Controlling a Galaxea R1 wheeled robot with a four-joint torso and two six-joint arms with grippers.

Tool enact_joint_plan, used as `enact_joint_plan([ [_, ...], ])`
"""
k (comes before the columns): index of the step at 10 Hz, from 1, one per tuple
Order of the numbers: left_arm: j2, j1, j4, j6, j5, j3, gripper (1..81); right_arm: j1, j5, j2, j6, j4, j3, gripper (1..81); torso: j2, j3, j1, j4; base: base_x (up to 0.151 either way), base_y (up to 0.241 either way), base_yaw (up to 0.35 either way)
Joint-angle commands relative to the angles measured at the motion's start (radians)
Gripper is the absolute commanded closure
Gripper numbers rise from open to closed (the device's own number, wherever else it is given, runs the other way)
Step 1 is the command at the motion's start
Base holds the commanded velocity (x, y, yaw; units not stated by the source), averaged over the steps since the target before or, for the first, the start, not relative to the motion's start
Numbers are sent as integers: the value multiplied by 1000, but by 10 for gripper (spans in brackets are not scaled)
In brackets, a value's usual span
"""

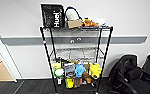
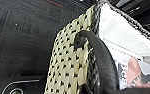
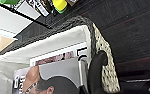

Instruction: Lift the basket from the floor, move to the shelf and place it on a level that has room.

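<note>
The left pincer [image 2: 91,62] was clamped on the basket [image 2: 73,57], one dark finger [image 2: 101,57] curving over the rim at the woven beige wall and the white lining lying just inside it, with the dark carpeted floor [image 2: 21,37] well below and beyond. The right pincer [image 3: 97,72] was clamped on the opposite wall of the same basket [image 3: 53,47], a dark finger [image 3: 97,65] hooked over the rim, the printed picture [image 3: 48,75] lying in the lined interior just inside that grip. Past the basket's far rim from the right pincer stood the foot of the shelf [image 3: 23,16], with a yellow object [image 3: 59,4] on its low tier. In the head view the shelf [image 1: 76,50] stood straight ahead against a pale wall, its top crowded with a black bag [image 1: 52,15] and a small box [image 1: 74,23], its lower tiers packed with coloured things, and the level [image 1: 76,49] second from the top bare. A black chair [image 1: 131,72] stood to the right of the shelf.
</note>
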Motion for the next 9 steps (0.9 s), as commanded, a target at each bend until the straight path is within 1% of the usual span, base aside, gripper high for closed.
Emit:
enact_joint_plan([
  [1, -17, -110, 6, 7, 28, 20, 811, 115, 2, -15, 1, -1, 18, 811, 0, 0, 0, 0, 139, 0, 0],
  [9, -17, -110, 8, 7, 27, 21, 811, 115, 2, -19, 1, -1, 20, 811, 0, 0, 0, 0, 139, 0, 0],
])
